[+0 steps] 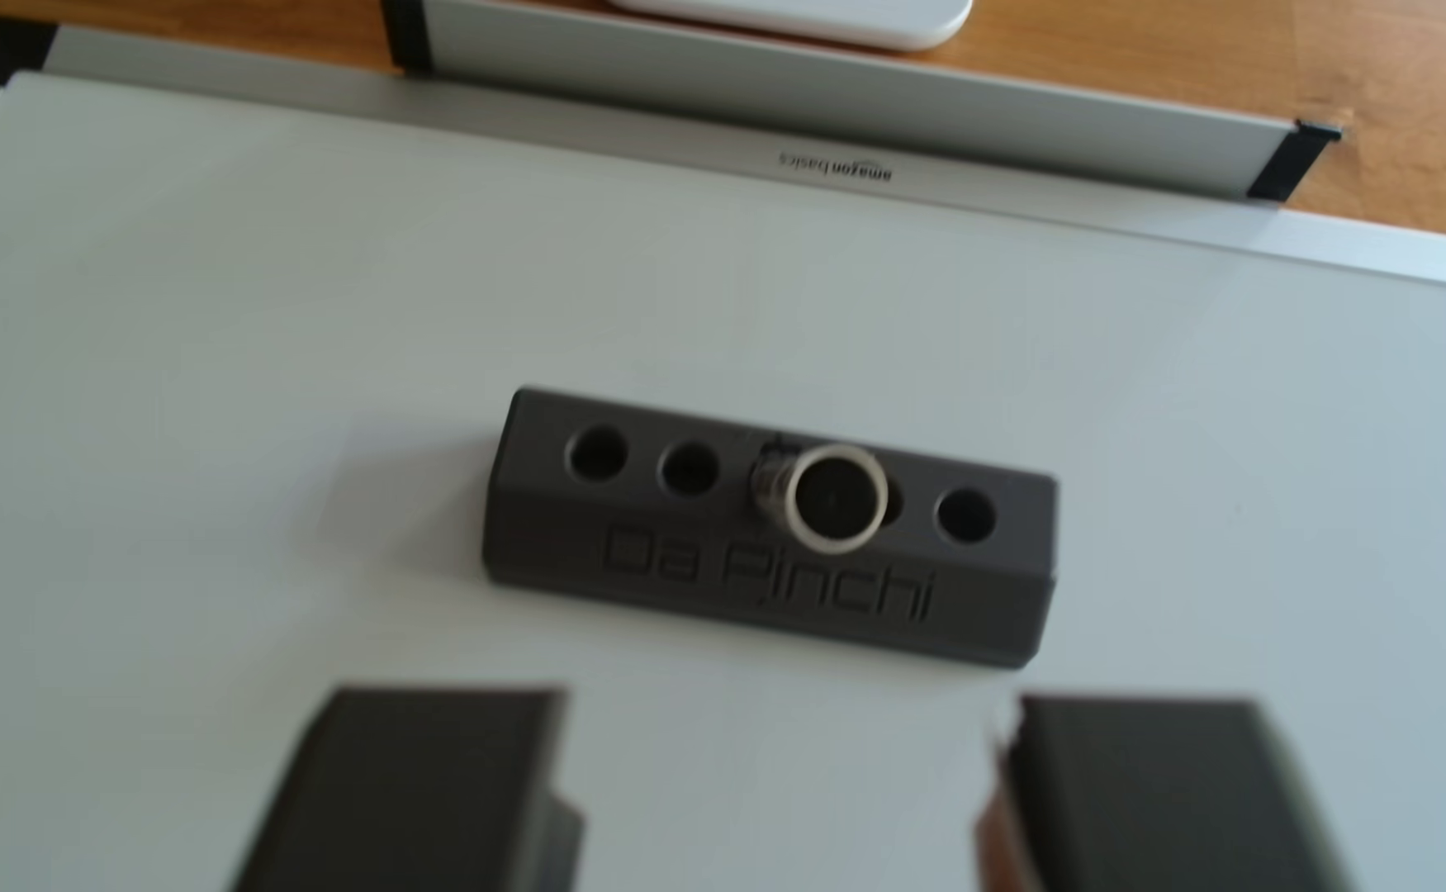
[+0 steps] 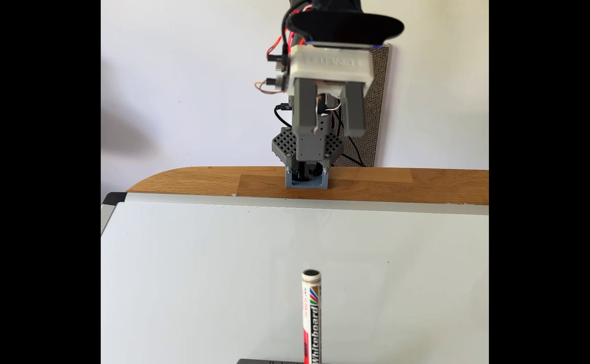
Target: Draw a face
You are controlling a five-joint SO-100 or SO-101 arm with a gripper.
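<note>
The pincer [image 2: 329, 130] hangs high above the whiteboard [image 2: 216, 280] with its two grey fingers [image 2: 305, 108] spread wide and nothing between them; in the other view the same two fingers frame the bottom of the picture, one at each side. Well below and ahead of it, the marker [image 2: 311, 315] stands upright in a dark holder [image 1: 582, 549] that rests on the board, lettered "Da Pinchi" on its front. The holder has a row of holes, and the marker sits in one near the middle, so that the other view looks almost straight down on its round end [image 1: 839, 496]. No stroke of the face shows anywhere on the board, which looks clean, so the drawing has not begun and the step in hand is, by my reading, fetching the marker. To do that well, the arm should come down with the fingers kept wide, centred so the marker's barrel passes evenly between them, and it should close on the upper part of the barrel, clear of the holder's top. A grip that is square and firm matters, since a tilted marker would drag or skip on the board later. Lifting straight up along the hole's axis should keep the holder from tipping or sliding. The board lies on a wooden desk [image 2: 391, 185], with the arm's base [image 2: 306, 182] clamped at its far side.
</note>
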